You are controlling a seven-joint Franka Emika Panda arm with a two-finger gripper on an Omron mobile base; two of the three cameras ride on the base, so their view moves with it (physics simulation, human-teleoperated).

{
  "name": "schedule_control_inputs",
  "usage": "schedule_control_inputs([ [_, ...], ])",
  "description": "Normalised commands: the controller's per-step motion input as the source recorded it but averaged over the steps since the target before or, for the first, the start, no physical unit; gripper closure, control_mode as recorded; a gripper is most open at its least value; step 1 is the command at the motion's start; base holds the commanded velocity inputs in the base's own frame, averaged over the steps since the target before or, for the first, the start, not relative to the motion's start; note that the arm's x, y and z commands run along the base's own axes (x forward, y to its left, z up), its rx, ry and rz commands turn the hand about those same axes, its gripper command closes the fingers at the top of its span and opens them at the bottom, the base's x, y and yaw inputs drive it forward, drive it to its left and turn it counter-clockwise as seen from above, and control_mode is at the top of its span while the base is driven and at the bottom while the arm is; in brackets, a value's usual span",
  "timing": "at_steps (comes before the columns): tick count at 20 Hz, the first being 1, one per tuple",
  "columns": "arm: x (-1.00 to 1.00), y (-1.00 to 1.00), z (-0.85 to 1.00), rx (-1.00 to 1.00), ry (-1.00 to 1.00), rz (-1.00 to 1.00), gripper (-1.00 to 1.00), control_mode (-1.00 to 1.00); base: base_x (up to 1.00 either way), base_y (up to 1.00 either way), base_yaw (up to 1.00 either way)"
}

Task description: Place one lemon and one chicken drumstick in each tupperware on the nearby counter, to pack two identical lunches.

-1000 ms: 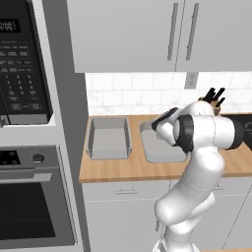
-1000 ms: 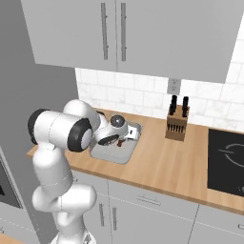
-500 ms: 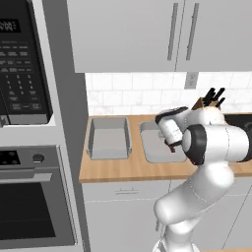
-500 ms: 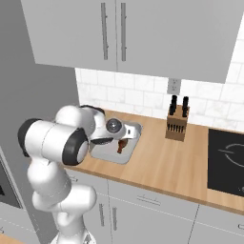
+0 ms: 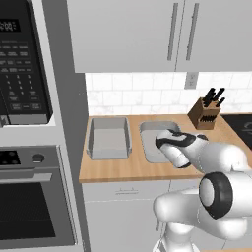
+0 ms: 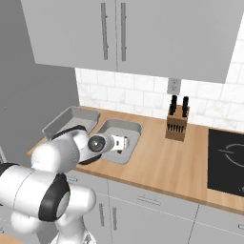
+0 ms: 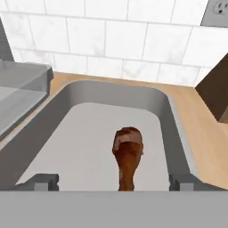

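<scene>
Wooden counter [image 5: 123,167] under white wall tile carries two grey tupperware side by side. Your gripper [image 7: 113,181] hovers over the right-hand tupperware [image 7: 176,120], jaws spread wide and holding nothing. One chicken drumstick [image 7: 127,156] lies on its floor between your fingertips. Left-hand tupperware [image 5: 108,140] sits at nine o'clock; knife block [image 6: 177,123] at two o'clock.

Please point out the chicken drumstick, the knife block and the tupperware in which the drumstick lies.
chicken drumstick [image 7: 128,156], hand view, on its meaty upper part.
knife block [image 6: 177,125], right base view, on its wooden front.
tupperware [image 7: 178,133], hand view, on its right wall.
</scene>
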Motion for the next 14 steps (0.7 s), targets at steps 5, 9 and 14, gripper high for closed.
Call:
schedule_control_inputs([
  [5, 0.0, 0.0, 1.0, 0.0, 0.05, 0.0, -1.0, -1.0, 0.0, 0.0, 0.0],
  [9, -0.31, 0.0, 1.0, 0.0, 0.25, 0.0, -1.0, -1.0, 0.0, 0.0, 0.0],
  [14, -0.47, 0.07, 0.94, 0.0, 0.27, 0.01, -1.0, -1.0, 0.0, 0.0, 0.0],
])
